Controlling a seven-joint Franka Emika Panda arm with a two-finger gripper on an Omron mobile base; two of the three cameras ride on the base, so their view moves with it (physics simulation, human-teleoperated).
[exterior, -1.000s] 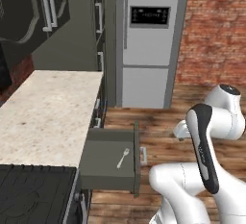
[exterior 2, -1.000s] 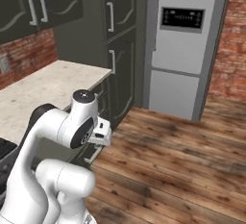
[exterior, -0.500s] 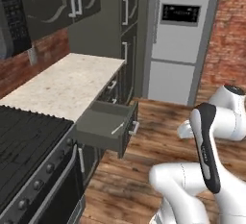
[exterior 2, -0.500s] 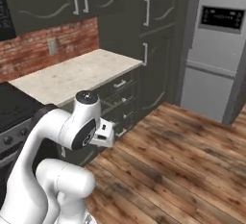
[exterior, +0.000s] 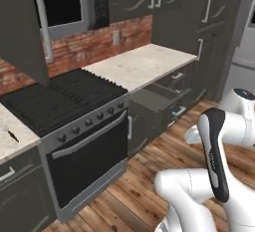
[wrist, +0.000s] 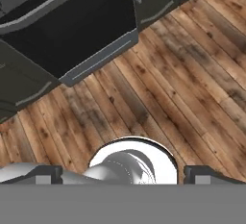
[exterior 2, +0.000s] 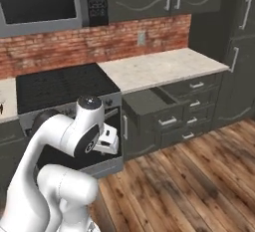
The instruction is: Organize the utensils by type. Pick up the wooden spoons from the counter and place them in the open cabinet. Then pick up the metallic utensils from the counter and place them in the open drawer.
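1. Left base view: stovetop (exterior: 60, 99) at centre left, beige counter (exterior: 142, 64) at upper centre, one open drawer (exterior: 157, 99) below its near edge; one small dark utensil (exterior: 12, 136) on a second counter section at the left edge.
2. Right base view: same drawer (exterior 2: 149, 101) at centre, seen empty from the front.
3. Hand view: end effector (wrist: 120, 172) at the bottom, fingers spread wide, holding nothing, above wooden floor (wrist: 182, 88) and one oven door (wrist: 72, 31).

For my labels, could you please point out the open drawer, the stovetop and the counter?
Drawer (exterior 2: 144, 102), right base view, inside floor.
Stovetop (exterior: 60, 96), left base view, grate.
Counter (exterior 2: 159, 66), right base view, top.
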